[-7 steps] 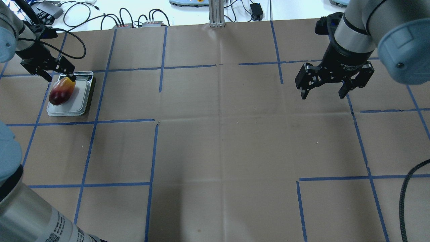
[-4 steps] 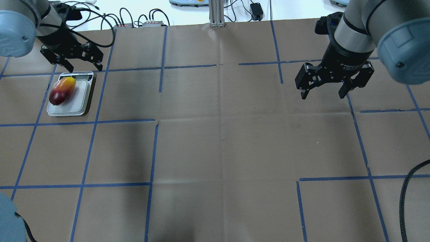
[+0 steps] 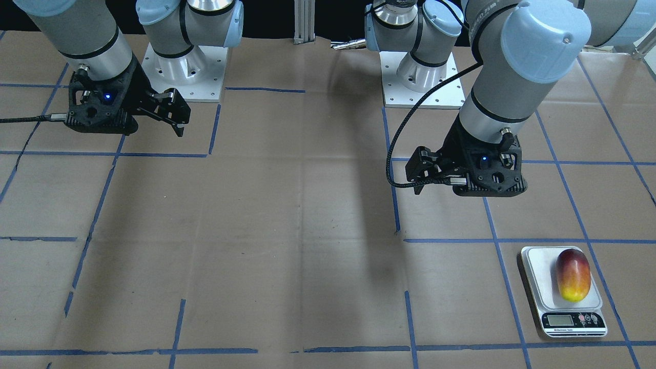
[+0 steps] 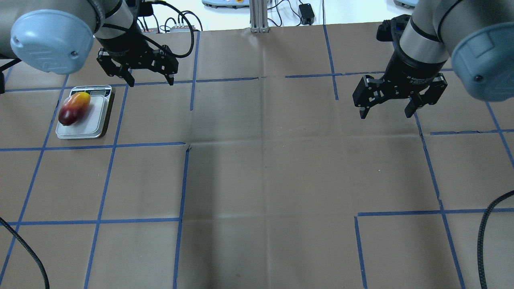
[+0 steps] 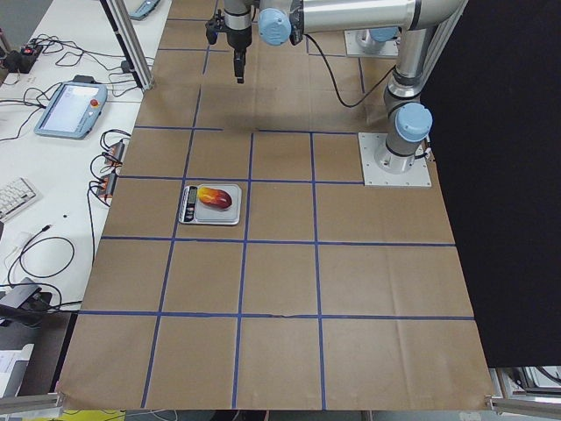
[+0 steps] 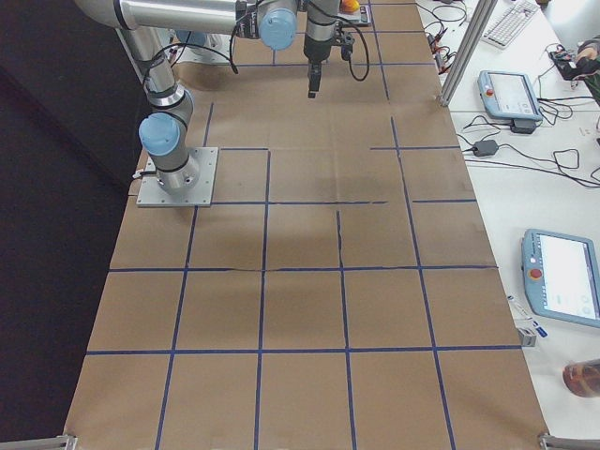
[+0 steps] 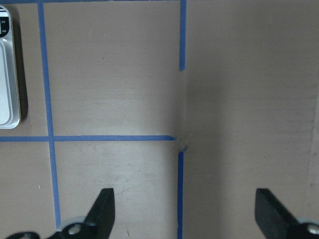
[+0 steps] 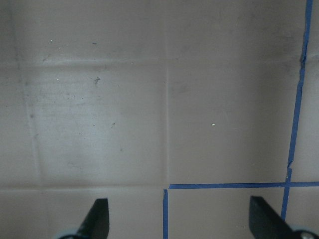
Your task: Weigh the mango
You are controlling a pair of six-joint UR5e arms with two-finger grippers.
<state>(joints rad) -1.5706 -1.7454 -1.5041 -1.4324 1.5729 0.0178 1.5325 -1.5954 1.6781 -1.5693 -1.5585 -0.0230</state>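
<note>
Hanging over bare brown paper (image 4: 265, 172), the fingers (image 7: 102, 213) of the left gripper (image 4: 151, 83) stood wide apart with nothing between them. That gripper sat in the upper left of the overhead view, just right of the scale (image 4: 97, 120) and clear of it; its wrist view caught only the scale's edge at the left border. The fingers (image 8: 98, 216) of the right gripper (image 4: 385, 115) were equally far apart and empty, in the upper right of the overhead view, above paper crossed by blue tape (image 4: 181, 192). The mango (image 4: 74, 108) lay on its side on the scale's white platform at the left of the overhead frame — dark red end toward the bottom, yellow end toward the display (image 4: 96, 92) — touched by neither gripper. In the front-facing view it lay at lower right.
</note>
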